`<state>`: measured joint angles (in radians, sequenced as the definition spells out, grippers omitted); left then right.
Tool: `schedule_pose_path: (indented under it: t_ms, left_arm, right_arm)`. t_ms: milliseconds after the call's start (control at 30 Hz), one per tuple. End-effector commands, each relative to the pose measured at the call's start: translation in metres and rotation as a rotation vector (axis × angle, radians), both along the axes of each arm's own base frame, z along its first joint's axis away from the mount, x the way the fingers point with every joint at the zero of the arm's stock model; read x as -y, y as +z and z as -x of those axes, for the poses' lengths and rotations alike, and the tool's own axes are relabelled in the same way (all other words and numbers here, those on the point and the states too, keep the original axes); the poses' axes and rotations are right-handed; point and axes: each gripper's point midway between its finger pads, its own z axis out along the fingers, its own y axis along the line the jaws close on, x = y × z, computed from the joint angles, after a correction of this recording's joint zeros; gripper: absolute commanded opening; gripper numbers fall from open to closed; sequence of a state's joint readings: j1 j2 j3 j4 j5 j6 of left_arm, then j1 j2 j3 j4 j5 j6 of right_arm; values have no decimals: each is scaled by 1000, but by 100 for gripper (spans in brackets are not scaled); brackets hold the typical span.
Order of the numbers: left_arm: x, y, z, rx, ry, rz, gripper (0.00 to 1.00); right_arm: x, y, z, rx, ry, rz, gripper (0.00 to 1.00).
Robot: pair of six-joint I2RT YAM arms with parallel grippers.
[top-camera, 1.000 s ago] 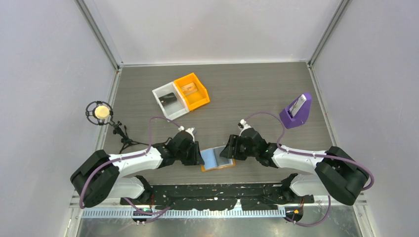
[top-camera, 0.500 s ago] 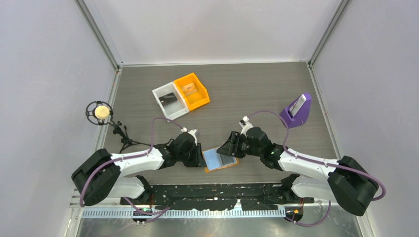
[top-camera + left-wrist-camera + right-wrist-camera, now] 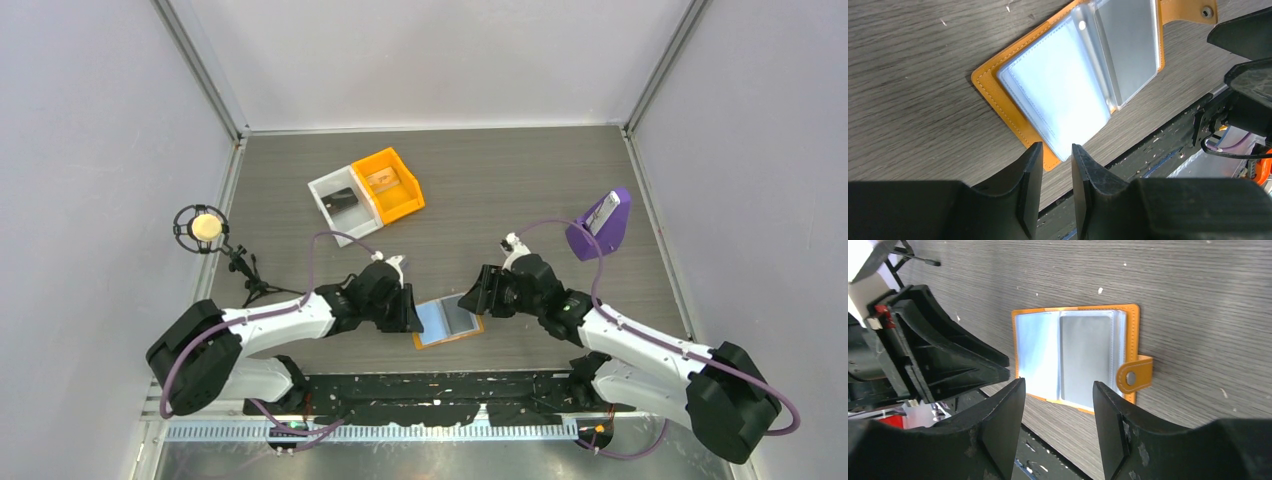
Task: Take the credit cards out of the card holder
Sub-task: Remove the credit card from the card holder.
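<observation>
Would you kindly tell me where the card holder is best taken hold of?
Probably the snap tab, approached from the right gripper's side: the card holder lies open and flat on the table, and only that tab juts past the cover.

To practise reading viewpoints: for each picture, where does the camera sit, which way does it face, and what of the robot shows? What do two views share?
Top external: above and behind the robot, looking down at the table; left hand and right hand both show.
Left wrist: on the left arm, facing down at the card holder; its own fingers show.
Right wrist: on the right arm, facing the card holder; own fingers plus the left hand.
Shared: the open card holder.
</observation>
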<state>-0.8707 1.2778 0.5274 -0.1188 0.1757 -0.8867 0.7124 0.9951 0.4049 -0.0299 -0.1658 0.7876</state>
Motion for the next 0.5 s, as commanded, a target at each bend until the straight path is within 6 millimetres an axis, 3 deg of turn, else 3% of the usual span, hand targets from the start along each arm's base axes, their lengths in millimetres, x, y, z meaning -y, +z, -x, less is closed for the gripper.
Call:
schedule_pose_path:
  t_ms: [0, 300, 467]
  left_arm:
    - [3, 22, -9, 46, 27, 13, 30]
    - [14, 54, -19, 86, 37, 68, 31]
    - [20, 46, -23, 70, 26, 52, 28]
  right_arm:
    - [5, 7, -5, 58, 29, 30, 60]
    - [1, -4, -10, 50, 74, 54, 58]
    - [-11, -6, -17, 31, 96, 29, 56]
